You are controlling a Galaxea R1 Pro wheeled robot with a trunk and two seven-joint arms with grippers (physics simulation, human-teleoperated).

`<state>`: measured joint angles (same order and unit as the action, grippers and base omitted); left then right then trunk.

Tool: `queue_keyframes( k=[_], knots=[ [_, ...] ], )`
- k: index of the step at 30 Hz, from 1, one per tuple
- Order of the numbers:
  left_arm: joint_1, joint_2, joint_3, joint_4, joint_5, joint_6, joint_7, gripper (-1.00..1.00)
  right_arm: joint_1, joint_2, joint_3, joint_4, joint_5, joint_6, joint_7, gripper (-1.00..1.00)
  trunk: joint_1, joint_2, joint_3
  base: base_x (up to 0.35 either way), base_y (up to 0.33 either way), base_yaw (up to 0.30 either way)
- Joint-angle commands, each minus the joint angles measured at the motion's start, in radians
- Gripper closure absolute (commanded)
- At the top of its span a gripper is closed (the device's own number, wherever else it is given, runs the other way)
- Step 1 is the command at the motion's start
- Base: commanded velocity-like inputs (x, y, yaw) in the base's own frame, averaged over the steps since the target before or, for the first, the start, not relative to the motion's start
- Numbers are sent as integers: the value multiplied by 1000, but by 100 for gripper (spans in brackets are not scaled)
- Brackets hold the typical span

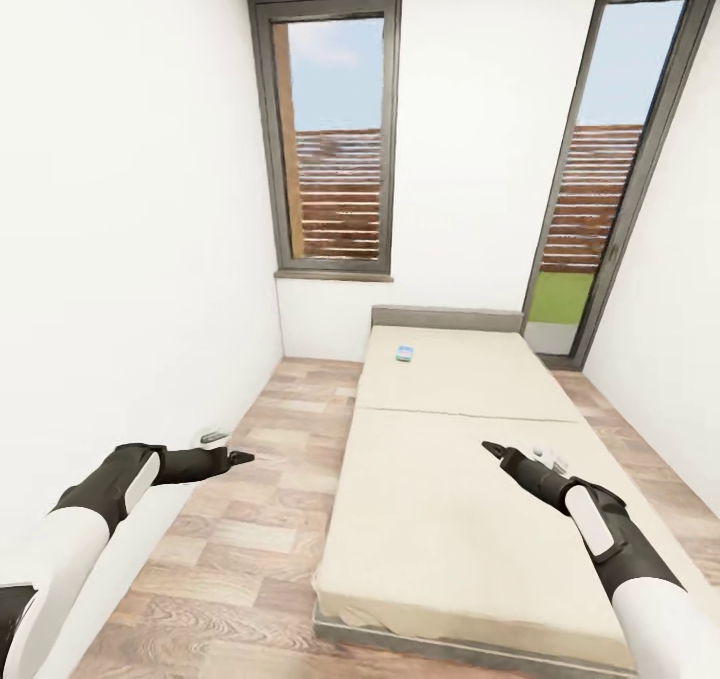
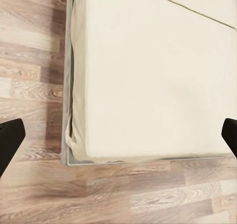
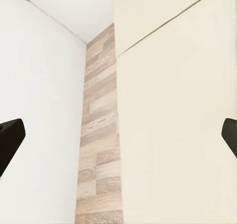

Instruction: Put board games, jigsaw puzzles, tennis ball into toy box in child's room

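A small blue and green board game [image 1: 404, 353] lies flat near the head of the beige bed [image 1: 450, 479]. My left gripper [image 1: 240, 455] hovers over the wooden floor to the left of the bed, open, with nothing between its fingers. My right gripper [image 1: 492, 449] hangs over the middle of the mattress, open and empty, well short of the game. In the left wrist view the bed's foot corner [image 2: 79, 150] lies below the spread fingertips [image 2: 10, 140]. The table, the toy box and the other toys are out of view.
A white wall [image 1: 120, 259] runs close along the left, leaving a narrow strip of wooden floor [image 1: 250, 519] beside the bed. A window [image 1: 335, 139] and a tall glass door [image 1: 600, 179] stand in the far wall. Another wall closes the right side.
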<state>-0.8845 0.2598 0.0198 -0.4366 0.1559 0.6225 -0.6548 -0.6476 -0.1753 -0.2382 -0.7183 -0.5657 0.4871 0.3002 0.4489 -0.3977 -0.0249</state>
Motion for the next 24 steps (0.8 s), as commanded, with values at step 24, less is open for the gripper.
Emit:
queue_keyframes(
  k=[24],
  knots=[
    [0,1,2,-1,5,8,0,-100,-1,0,-6,3,-5,8,48,-100,1,-2,-5,249,191,-182]
  ],
)
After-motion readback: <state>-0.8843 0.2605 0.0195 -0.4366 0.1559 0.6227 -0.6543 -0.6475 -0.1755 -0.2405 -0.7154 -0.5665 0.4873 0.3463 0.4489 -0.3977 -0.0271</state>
